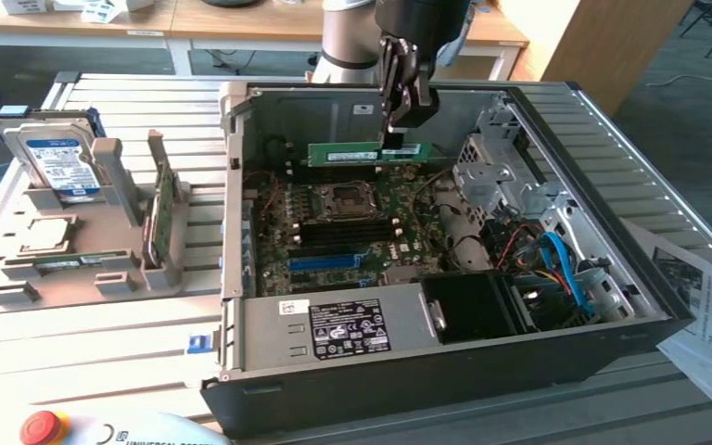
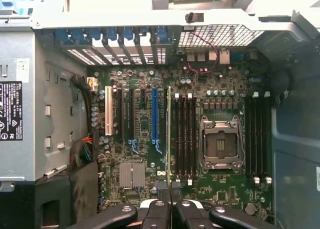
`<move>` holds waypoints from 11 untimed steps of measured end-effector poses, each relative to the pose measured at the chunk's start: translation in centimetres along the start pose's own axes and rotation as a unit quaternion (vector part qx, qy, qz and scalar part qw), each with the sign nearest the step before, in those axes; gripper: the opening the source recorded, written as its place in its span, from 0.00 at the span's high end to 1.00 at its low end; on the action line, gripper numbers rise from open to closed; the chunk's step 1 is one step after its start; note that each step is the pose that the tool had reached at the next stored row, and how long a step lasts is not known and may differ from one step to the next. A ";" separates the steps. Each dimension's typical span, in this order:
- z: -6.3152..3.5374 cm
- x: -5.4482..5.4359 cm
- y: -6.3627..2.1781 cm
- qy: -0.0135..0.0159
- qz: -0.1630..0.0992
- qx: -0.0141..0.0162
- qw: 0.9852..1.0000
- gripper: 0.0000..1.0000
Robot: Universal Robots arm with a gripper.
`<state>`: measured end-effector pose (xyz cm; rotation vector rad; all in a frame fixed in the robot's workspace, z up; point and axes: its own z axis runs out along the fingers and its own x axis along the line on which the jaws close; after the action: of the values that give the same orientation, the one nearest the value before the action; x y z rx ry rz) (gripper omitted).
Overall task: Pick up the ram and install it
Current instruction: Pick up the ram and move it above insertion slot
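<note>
The arm [image 1: 353,32] is hanging down from the top centre of the exterior frame, its wrist pointing straight downward. The gripper [image 1: 396,141] is holding vertical, its fingers [image 2: 161,214] pinching the ram [image 1: 362,153] by its upper edge.

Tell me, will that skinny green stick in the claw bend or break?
Probably stiff: the ram juts out straight though the claw pinches it off-centre. Likely light, being so thin. It's bare circuit board, so perhaps fragile.

A lab: opened computer case [image 1: 455,375] on slatted metal bench [image 1: 108,345], desks [image 1: 257,26] behind.
</note>
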<state>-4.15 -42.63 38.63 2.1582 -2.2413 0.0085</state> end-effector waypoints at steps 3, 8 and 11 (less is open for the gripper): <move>0.04 -0.4 0.01 0.000 0.002 0.000 1.000 0.88; 0.12 -1.0 0.03 0.000 0.005 0.000 1.000 0.88; 0.13 -1.1 0.03 0.000 0.006 0.000 1.000 0.88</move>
<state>-4.14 -41.49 38.46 2.1436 -2.2553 0.0082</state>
